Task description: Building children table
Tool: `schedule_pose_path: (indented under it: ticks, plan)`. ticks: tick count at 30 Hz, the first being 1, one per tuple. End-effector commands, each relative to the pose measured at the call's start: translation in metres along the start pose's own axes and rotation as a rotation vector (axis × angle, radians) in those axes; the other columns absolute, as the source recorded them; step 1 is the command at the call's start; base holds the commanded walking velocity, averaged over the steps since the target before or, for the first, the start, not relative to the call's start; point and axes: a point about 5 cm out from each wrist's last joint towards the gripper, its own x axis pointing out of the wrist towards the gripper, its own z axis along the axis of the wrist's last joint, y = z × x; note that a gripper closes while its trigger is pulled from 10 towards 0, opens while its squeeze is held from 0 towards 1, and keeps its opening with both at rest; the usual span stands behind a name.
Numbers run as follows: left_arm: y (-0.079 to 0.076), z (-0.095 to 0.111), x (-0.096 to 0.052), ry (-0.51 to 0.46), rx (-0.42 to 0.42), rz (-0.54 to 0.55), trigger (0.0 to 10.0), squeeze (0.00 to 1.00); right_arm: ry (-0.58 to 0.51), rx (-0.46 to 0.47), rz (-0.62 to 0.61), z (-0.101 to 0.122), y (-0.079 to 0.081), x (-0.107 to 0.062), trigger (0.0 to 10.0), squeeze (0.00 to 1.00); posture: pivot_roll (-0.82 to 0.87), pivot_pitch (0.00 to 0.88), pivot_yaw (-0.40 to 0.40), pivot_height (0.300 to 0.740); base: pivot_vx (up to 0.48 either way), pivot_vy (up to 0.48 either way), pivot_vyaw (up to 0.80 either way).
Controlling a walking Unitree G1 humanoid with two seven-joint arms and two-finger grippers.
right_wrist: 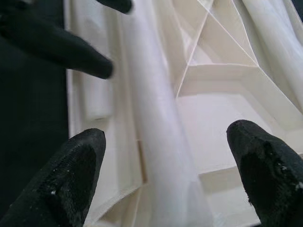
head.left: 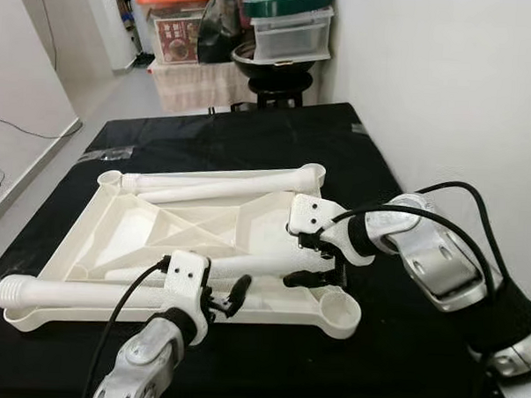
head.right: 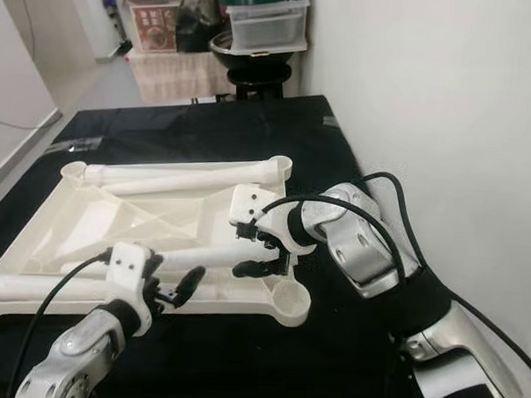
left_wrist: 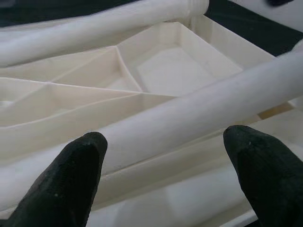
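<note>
Left gripper (head.left: 224,296): open, over a table leg (head.left: 245,265).
Right gripper (head.left: 320,265): open over the same leg.
Advice: centre fingers, then close.

- even, soft indoor light in the head views; no hard shadows.
- white tabletop (head.left: 158,230) bright, slightly washed out against the black cloth (head.left: 251,137).
- wrist views soft; near fingertips (left_wrist: 71,175) blurred.
</note>
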Motion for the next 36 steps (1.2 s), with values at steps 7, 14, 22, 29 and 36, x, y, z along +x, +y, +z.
schedule_pose_path:
  ticks: [7,14,22,29,36]
  plan:
    - [-0.002,-0.003,-0.007,0.049,0.013,-0.030,10.0,0.00,0.083,-0.019,0.073,0.003,0.005,0.006,10.0,0.00,-0.06,0.048,0.061,0.740,0.000,0.000,0.00]
    - [-0.022,-0.006,-0.009,0.092,-0.046,-0.165,10.0,0.00,0.207,0.040,0.077,-0.010,-0.001,0.008,10.0,0.00,-0.07,0.043,0.061,0.740,0.000,0.000,0.00]
    - [-0.035,-0.016,-0.011,0.170,-0.129,-0.277,10.0,0.00,0.353,0.158,0.113,-0.027,-0.009,0.015,10.0,0.00,-0.09,0.046,0.049,0.740,0.000,0.000,0.00]
    - [-0.036,-0.016,-0.011,0.174,-0.131,-0.280,10.0,0.00,0.375,0.227,0.097,-0.030,-0.011,0.033,10.0,0.00,-0.09,0.051,0.048,0.740,0.000,0.000,0.00]
    - [-0.037,-0.014,-0.012,0.177,-0.129,-0.284,10.0,0.00,0.424,0.221,0.053,-0.034,-0.014,0.041,0.0,0.00,-0.09,0.058,0.044,0.740,0.000,0.000,0.00]
